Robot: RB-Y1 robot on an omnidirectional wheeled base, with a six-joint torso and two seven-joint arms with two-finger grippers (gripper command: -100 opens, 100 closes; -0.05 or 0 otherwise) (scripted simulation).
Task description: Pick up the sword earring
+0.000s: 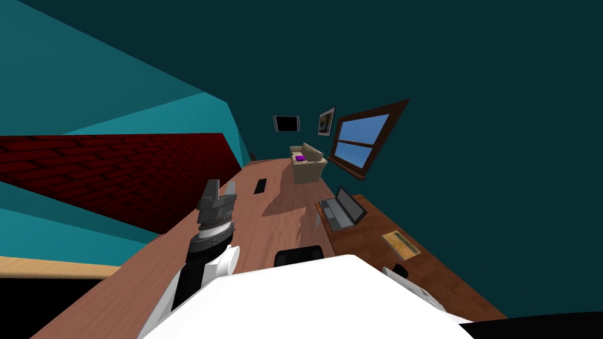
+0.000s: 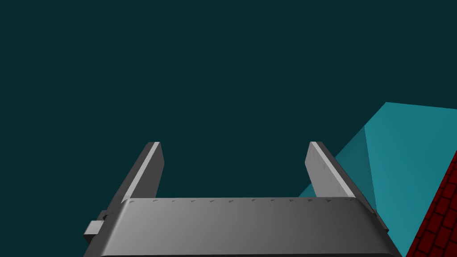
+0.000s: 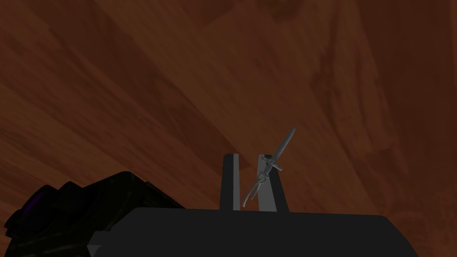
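Note:
The sword earring (image 3: 284, 145) is a small grey dagger with a thin hook. It is pinched between the fingers of my right gripper (image 3: 249, 156), with its blade sticking out past the fingertips at a slant. The fingers stand close together, shut on it, above a brown wooden surface (image 3: 134, 89). My left gripper (image 1: 221, 187) is raised at my left over the wooden floor, and its fingers (image 2: 149, 169) are wide apart with nothing between them.
A brown desk (image 1: 377, 235) at my right carries an open laptop (image 1: 341, 212) and a flat picture card (image 1: 401, 244). A beige sofa (image 1: 307, 163) stands farther off below a window (image 1: 359, 138). A dark lump (image 3: 67, 214) lies beside the right gripper's body.

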